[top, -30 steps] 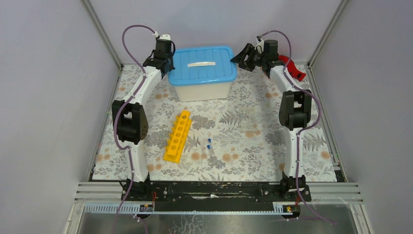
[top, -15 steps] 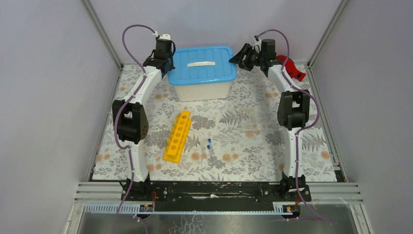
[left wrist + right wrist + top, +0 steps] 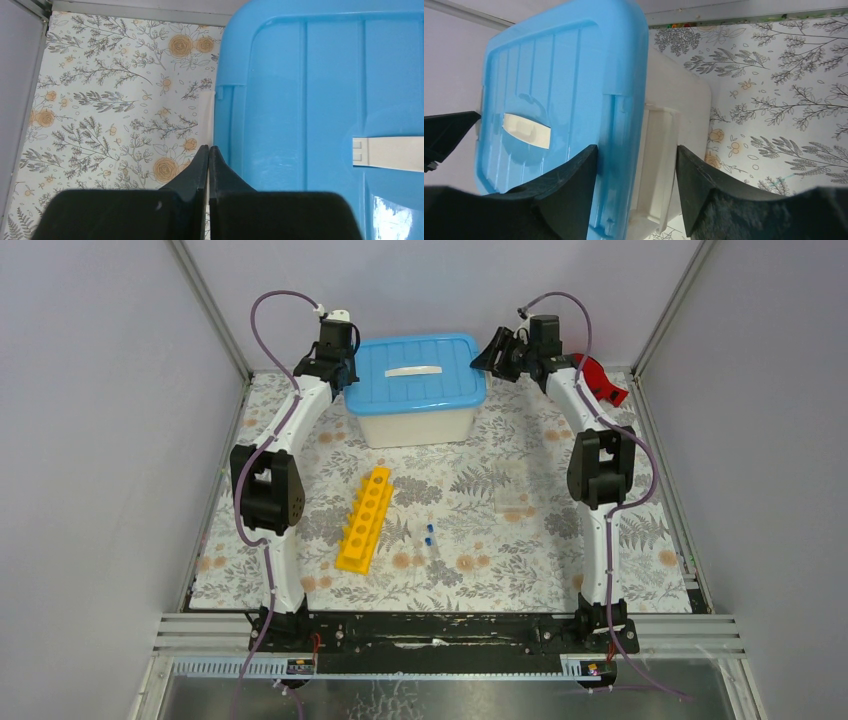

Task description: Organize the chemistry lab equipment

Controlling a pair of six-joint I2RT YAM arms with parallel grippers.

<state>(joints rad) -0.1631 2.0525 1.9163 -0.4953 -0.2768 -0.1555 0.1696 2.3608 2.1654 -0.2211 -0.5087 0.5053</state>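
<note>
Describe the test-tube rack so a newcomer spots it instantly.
From the blue-lidded white tub at the far middle of the floral mat, come toward the near edge. The test-tube rack lies diagonally, left of centre. It is the only yellow thing: a long bar with a row of holes, two blue-capped tubes just right of it.

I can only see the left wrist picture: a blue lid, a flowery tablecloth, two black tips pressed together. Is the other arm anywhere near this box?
Observer: Yes. The right gripper is at the opposite end of the tub, open, and the end edge of the blue lid shows between its fingers.
Operator: Is there anything to tidy up?
Observer: A yellow test-tube rack lies mid-table, nearer the arms' bases.
Operator: Any tubes in it?
Observer: Two blue-capped tubes lie on the table just right of it, not in it.
</note>
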